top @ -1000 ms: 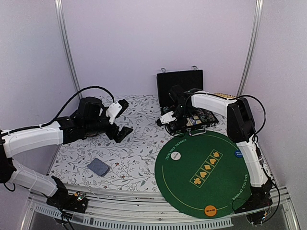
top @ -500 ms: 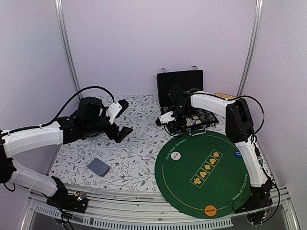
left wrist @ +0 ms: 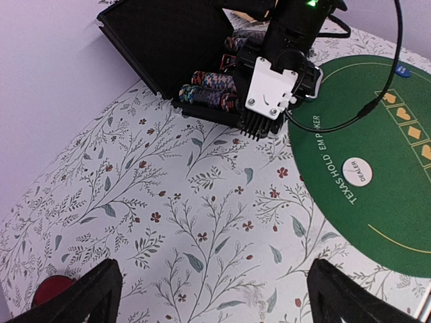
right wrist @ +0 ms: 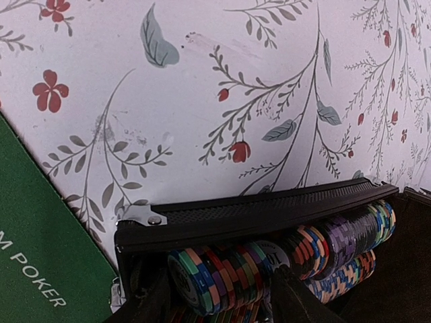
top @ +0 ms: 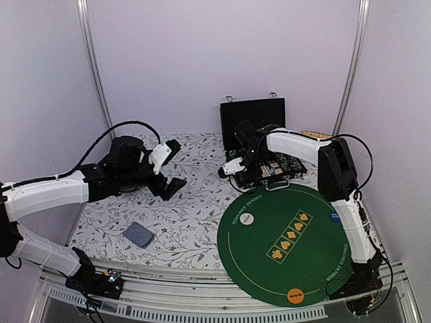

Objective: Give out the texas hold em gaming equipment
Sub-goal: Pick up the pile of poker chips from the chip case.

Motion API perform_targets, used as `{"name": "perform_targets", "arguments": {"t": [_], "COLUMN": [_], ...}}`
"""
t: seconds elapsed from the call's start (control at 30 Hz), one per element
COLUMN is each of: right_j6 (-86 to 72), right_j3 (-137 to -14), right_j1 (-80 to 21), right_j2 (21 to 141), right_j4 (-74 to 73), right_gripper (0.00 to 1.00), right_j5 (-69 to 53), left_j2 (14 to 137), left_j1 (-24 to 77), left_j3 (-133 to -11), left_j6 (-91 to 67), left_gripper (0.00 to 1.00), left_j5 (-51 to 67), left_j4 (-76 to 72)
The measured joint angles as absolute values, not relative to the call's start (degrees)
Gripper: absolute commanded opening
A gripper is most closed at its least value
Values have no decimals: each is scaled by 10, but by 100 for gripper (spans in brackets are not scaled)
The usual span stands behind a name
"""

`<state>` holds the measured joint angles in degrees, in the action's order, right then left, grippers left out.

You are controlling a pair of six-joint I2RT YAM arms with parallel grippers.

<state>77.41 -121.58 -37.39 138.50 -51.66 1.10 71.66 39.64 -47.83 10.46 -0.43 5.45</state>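
Right wrist view: my right gripper (right wrist: 219,296) is around a row of striped poker chips (right wrist: 215,269) in the black case (right wrist: 269,210); my left gripper (left wrist: 214,269) hangs wide open.

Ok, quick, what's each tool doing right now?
Left tool: open, empty.
Right tool: around poker chips in the case; grip cannot be told.

The left gripper (left wrist: 214,269) holds its black fingers (left wrist: 81,296) wide apart over the white floral tablecloth (left wrist: 168,202). Beyond, the right arm's black-and-white wrist (left wrist: 273,91) meets the front edge of an open black case (left wrist: 155,40) of striped multicoloured poker chips (left wrist: 209,87). A white round dealer disc (left wrist: 357,172) lies on the green felt mat (left wrist: 384,208).
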Motion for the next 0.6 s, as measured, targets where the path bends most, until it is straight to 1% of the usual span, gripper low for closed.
{"name": "perform_targets", "arguments": {"t": [0.13, 0.37, 0.43, 0.53, 0.6], "right_j6": [774, 775, 776, 780, 781], "right_j3": [-1216, -1231, -1231, -1232, -1235], "right_j1": [-374, -370, -369, -369, -370], "right_j2": [1386, 1406, 1407, 1407, 1405], "right_j4": [-509, -500, -500, -500, -507], "right_gripper": [65, 65, 59, 46, 41], "right_j5": [15, 13, 12, 11, 10], "left_j2": [716, 715, 715, 713, 712], "left_j1": [396, 396, 396, 396, 396], "left_j3": [-478, -478, -478, -478, -478], "left_j6": [105, 105, 105, 105, 105], "left_gripper": [98, 98, 98, 98, 98], "left_j5": [-4, -4, -4, -4, -5], "left_j4": [55, 55, 55, 55, 55]}}
